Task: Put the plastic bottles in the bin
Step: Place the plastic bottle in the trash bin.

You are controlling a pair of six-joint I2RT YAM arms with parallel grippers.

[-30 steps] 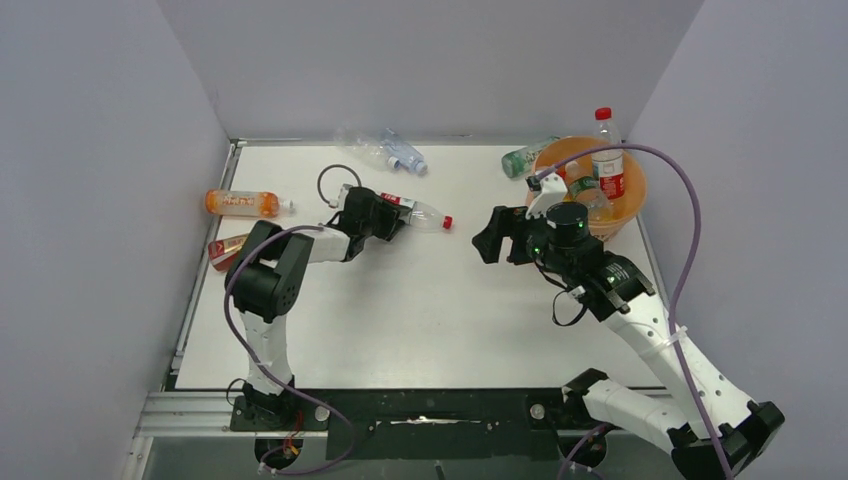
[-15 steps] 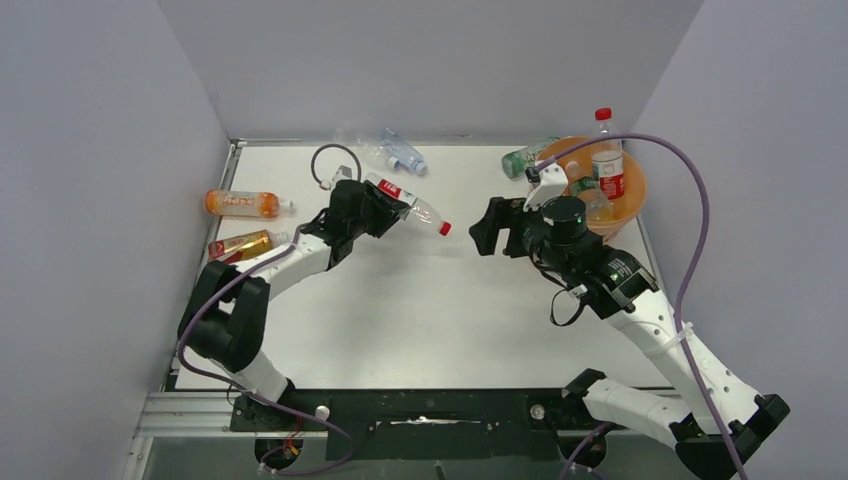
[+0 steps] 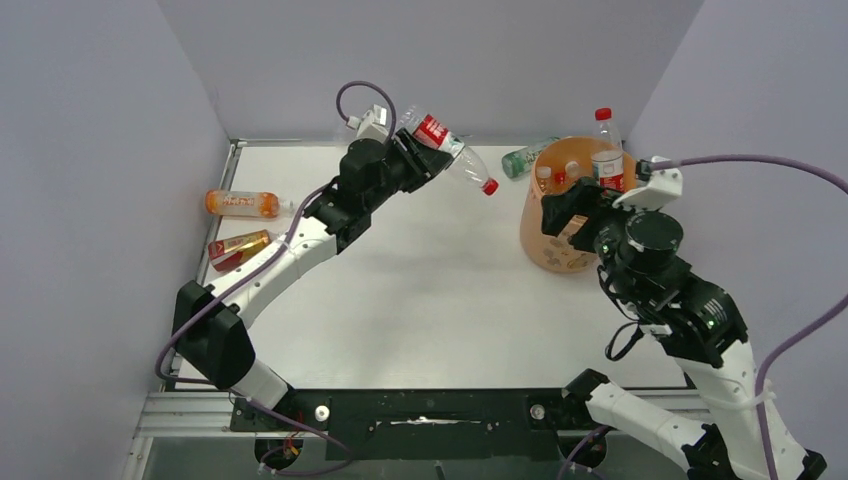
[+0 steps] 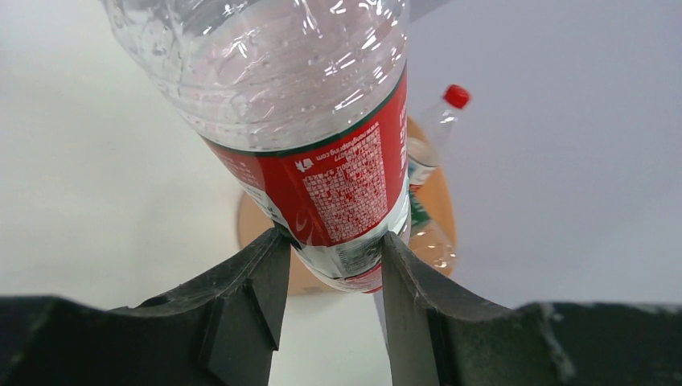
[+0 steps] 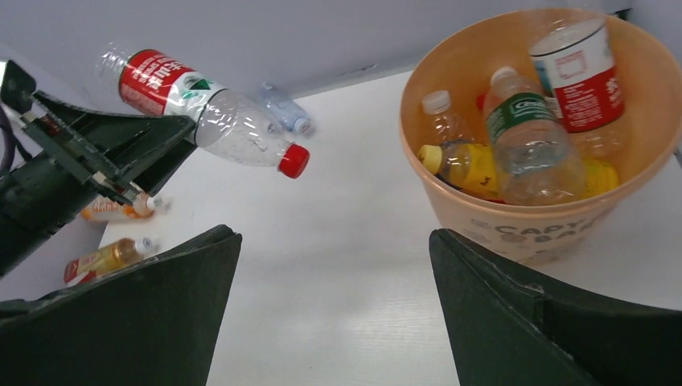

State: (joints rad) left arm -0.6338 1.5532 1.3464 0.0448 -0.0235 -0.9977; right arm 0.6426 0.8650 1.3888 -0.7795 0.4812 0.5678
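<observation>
My left jaws are clamped on the body of a clear red-label bottle (image 4: 322, 153), a finger on either side by the label. It is held in the air above the worktop (image 3: 430, 290), red cap pointing toward the bin (image 5: 515, 229). My right jaws are spread wide with nothing between them. The bin sits just beyond them at the worktop's right side; I cannot tell whether a finger touches its wall.

My left wrist view cuts off the held bottle's cap, and the bottle hides the middle of the bin there. My right finger shows below the bin's lettering.

My right wrist view looks into the bin: a tall red-label bottle (image 5: 581, 76), a green-label bottle (image 5: 523, 137) and a yellow bottle (image 5: 470, 165). Only the top view shows another green-label bottle (image 3: 522, 158) lying behind the bin. An orange bottle (image 3: 240, 203) lies far left.
</observation>
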